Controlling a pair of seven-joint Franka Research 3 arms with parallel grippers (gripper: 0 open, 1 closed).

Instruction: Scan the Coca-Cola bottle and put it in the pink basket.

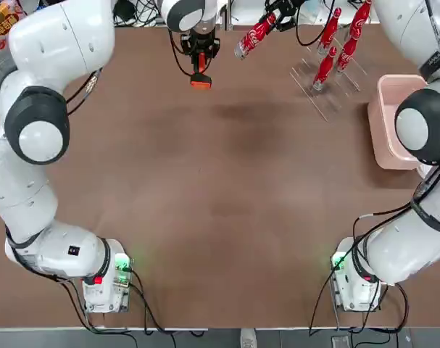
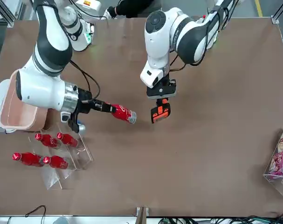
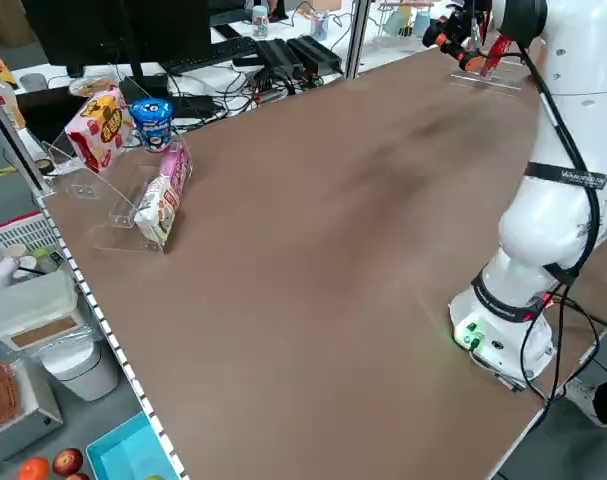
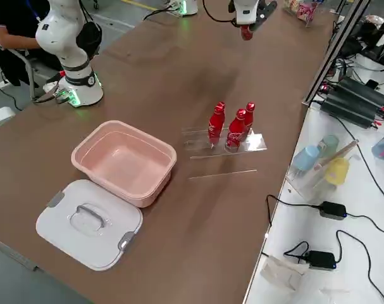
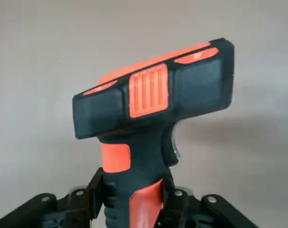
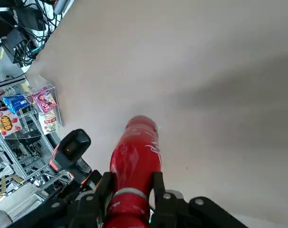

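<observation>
The slim red Coca-Cola bottle with white script (image 6: 136,159) is clamped between the fingers of the right gripper (image 6: 132,197), its long axis running outward beyond them, base toward the left gripper (image 5: 134,194), which grips the black-and-orange handheld scanner (image 5: 153,95). The pale pink rectangular plastic basket (image 4: 125,161) lies on the right arm's side; scanning probably requires aligning scanner and bottle first.

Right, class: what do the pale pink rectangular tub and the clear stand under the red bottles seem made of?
Pale pink rectangular tub: probably smooth, satin plastic, judging by its even colour and soft sheen.
Clear bottle stand: likely glossy acrylic, though possibly glass; the table shows through it.
</observation>
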